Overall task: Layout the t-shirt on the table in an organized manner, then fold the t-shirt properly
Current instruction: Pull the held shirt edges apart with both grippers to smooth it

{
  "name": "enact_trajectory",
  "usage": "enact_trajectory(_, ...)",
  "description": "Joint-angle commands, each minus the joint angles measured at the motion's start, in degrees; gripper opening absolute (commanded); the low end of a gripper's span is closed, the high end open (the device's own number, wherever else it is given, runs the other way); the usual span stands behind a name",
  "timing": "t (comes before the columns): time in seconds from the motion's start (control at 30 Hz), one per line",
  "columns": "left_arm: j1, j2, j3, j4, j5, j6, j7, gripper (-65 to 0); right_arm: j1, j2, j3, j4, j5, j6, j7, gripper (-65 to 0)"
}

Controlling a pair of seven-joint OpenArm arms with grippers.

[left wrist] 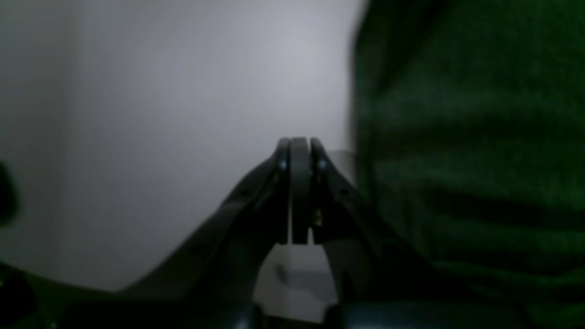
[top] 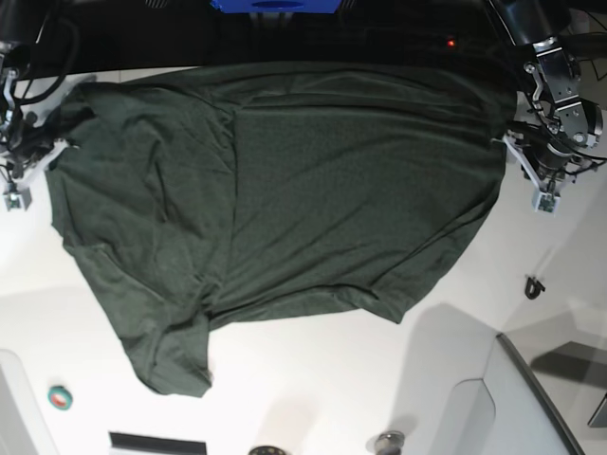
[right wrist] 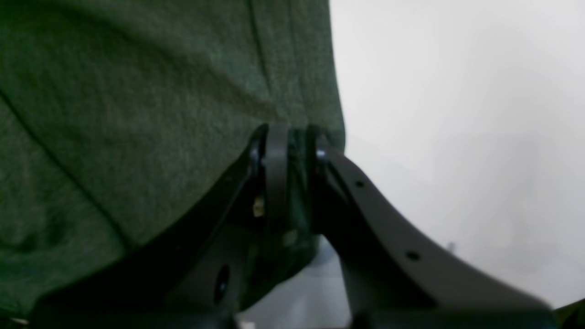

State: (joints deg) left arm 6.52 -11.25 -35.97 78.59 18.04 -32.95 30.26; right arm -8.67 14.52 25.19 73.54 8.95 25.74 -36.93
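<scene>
The t-shirt (top: 285,199) lies spread but rumpled and skewed across the table (top: 313,379), unfolded, with the right gripper (right wrist: 292,137) pinching its edge and the left gripper (left wrist: 300,146) closed empty beside it, so squaring and folding remain.

right end effector (right wrist: 292,151) — t-shirt (right wrist: 137,114) hem between jaws

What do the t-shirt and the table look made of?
t-shirt: soft knit fabric, probably cotton jersey, matte dark green. The right wrist view shows a heathered weave and a stitched seam, and it creases and drapes. table: smooth hard white top with a faint sheen, perhaps laminate or painted board; the pictures cannot settle which.
</scene>
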Motion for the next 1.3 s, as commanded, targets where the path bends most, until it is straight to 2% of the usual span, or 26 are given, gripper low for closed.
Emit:
enact_trajectory(0.0,-0.5,-0.1,0.2,1.5,-0.2,0.3,-0.9,-65.0,0.6,1.0,0.3,2.2,0.6,-0.2,0.9,-58.2)
enact_trajectory(0.2,-1.9,3.0,1.5,1.5,-1.7,0.3,-1.1,-65.0,1.1,-0.1,0.3,3.4,0.6,-0.2,0.9,-58.2)
enact_trajectory(0.33,-2.1,3.2,6.7,1.6,-6.6,0.3,-0.9,-65.0,2.3,0.3,-4.6,2.9,0.6,-0.2,0.9,-58.2)
enact_trajectory(0.57,-4.9,3.4,9.5,-1.9,-7.1,0.3,-1.1,-65.0,4.7,0.0,-8.3,0.8,0.6,-0.2,0.9,-58.2)
enact_trajectory(0.7,-8.4,2.1,9.2,-7.9,-7.2,0.3,-1.2,-65.0,8.7,0.1,-8.2,-7.7,0.6,-0.2,1.5,-58.2)
enact_trajectory(0.8,-10.8,1.7,9.1,-10.6,-7.2,0.3,-1.2,-65.0,9.8,0.3,-8.4,-11.6,0.6,-0.2,4.6,-58.2)
enact_trajectory(1.07,-15.4,-1.9,9.5,-17.4,-7.1,0.4,-1.5,-65.0,10.7,0.7,-8.4,-13.5,0.6,-0.3,5.1,-58.4)
enact_trajectory(1.17,-16.9,-2.7,9.2,-21.8,-7.1,0.5,-5.8,-65.0,11.1,0.7,-8.4,-13.5,0.6,-0.5,4.9,-58.4)
enact_trajectory(1.27,-16.9,-3.9,9.8,-25.3,-7.1,4.6,-9.0,-65.0,11.2,0.7,-8.4,-13.5,0.6,-0.5,4.9,-58.4)
